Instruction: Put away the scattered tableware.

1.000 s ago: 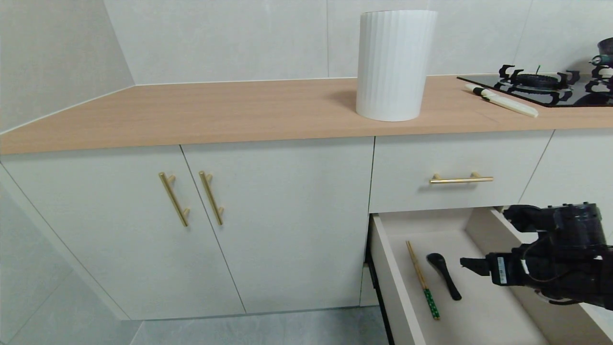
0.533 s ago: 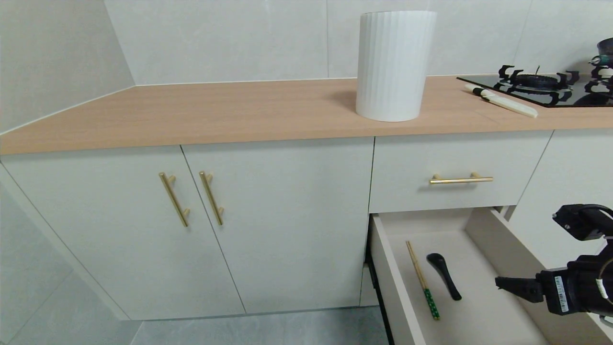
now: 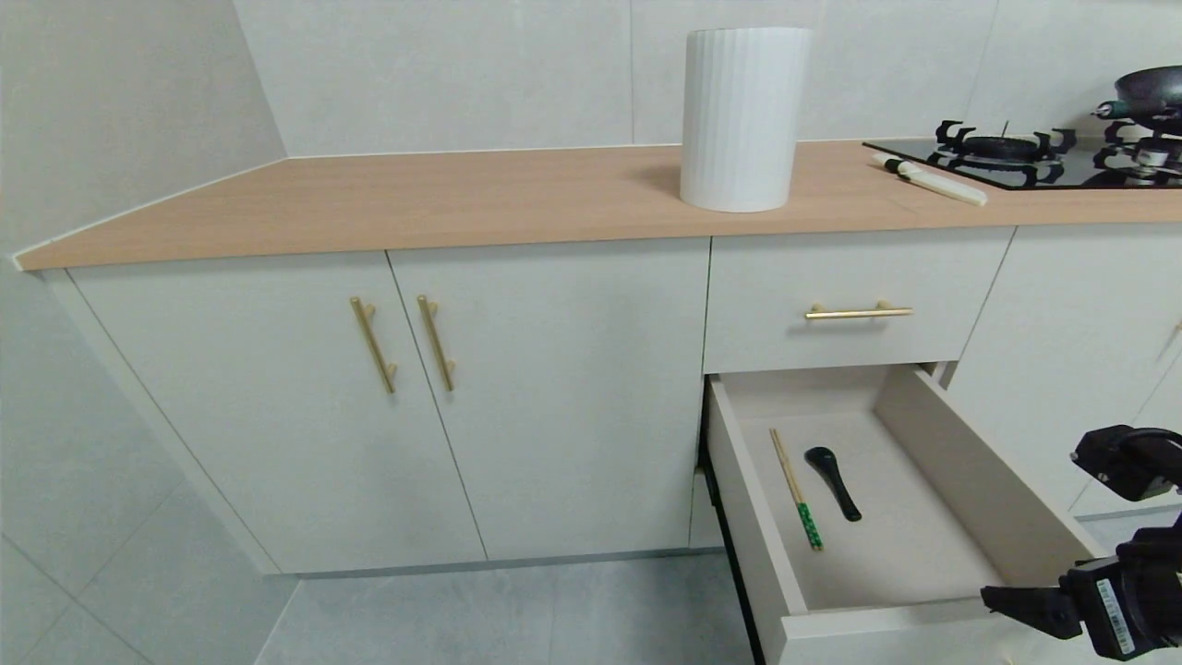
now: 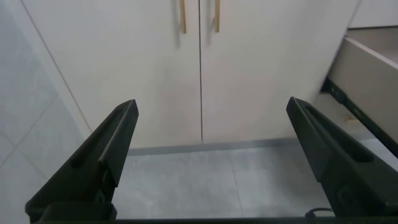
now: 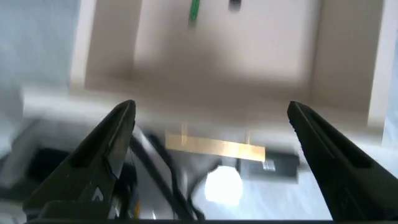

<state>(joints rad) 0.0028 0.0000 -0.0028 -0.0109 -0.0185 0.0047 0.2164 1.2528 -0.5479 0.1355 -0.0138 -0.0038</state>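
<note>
drawer (image 3: 960, 462): pulled open, holding chopsticks (image 3: 796, 489) just beside black spoon (image 3: 833, 483) | right claw (image 5: 210, 109): spread wide, empty, by drawer's front | left claw (image 4: 211, 106): spread wide, empty, facing cabinet doors (image 4: 249, 62)

Kitchen, wooden countertop (image 3: 443, 199), gas hob (image 3: 1020, 157), cabinets (image 3: 545, 397)

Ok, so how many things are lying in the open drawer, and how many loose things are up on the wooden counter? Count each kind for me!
Pair of chopsticks: 1
Black spoon: 1
White ribbed container: 1
White knife: 1
Total: 4
</note>
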